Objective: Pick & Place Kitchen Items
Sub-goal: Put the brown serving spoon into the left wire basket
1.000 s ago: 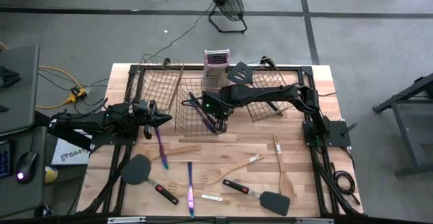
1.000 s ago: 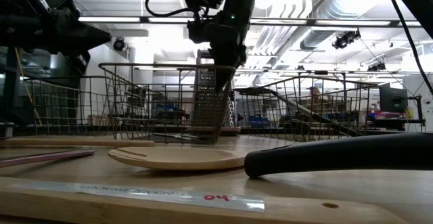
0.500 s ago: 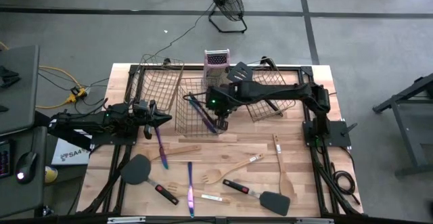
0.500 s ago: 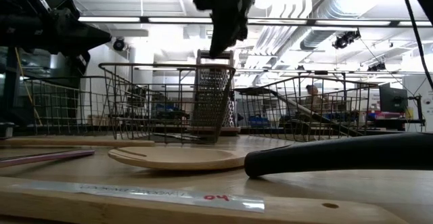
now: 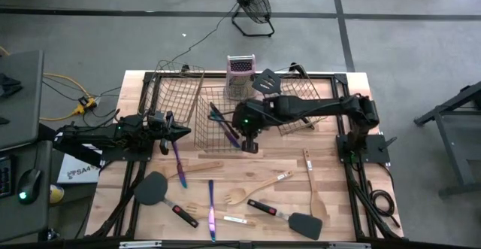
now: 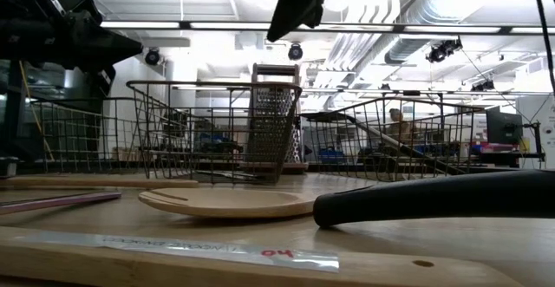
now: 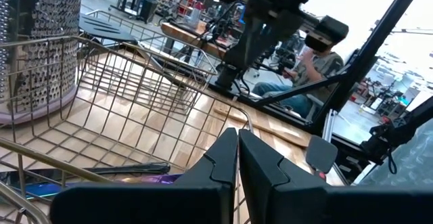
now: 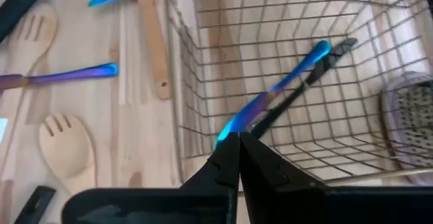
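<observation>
Baskets of thin wire mesh number three on the pale wooden tabletop [image 5: 342, 189]. The left one [image 5: 169, 91] is toward the far left corner. The middle one [image 5: 214, 125] holds two utensils: a slim iridescent purple-blue piece of cutlery [image 8: 274, 99] and a dark utensil [image 8: 301, 92] lying against it, both leaning across the mesh floor. The right basket [image 5: 301, 102] carries one black slotted spatula [image 5: 267, 82] on its far rim. One upright metal box grater [image 5: 240, 76] with a perforated face stands at the far edge, just behind the middle basket.

Loose on the near half of the tabletop lie two more iridescent pieces [image 5: 211, 208], one near the left basket [image 5: 178, 157], and two black spatulas with red-black handles, one toward the near left corner [image 5: 161, 194] and one toward the near right [image 5: 289, 217]. Pale wooden utensils there number four that can be counted: a long stick-like handle [image 5: 199, 168], a forked spoon [image 5: 255, 189], a long spoon toward the right edge [image 5: 312, 189], and a small piece [image 5: 239, 220] by the near edge.

In the low view a white label on a wooden handle [image 6: 217, 251] reads "04" in red; its finer print cannot be read.

The left gripper [image 5: 183, 132] hovers beside the left side of the middle basket, jaws together and empty. The right gripper [image 5: 249, 145] hangs over the near right corner of the middle basket, jaws pressed together, holding nothing.
</observation>
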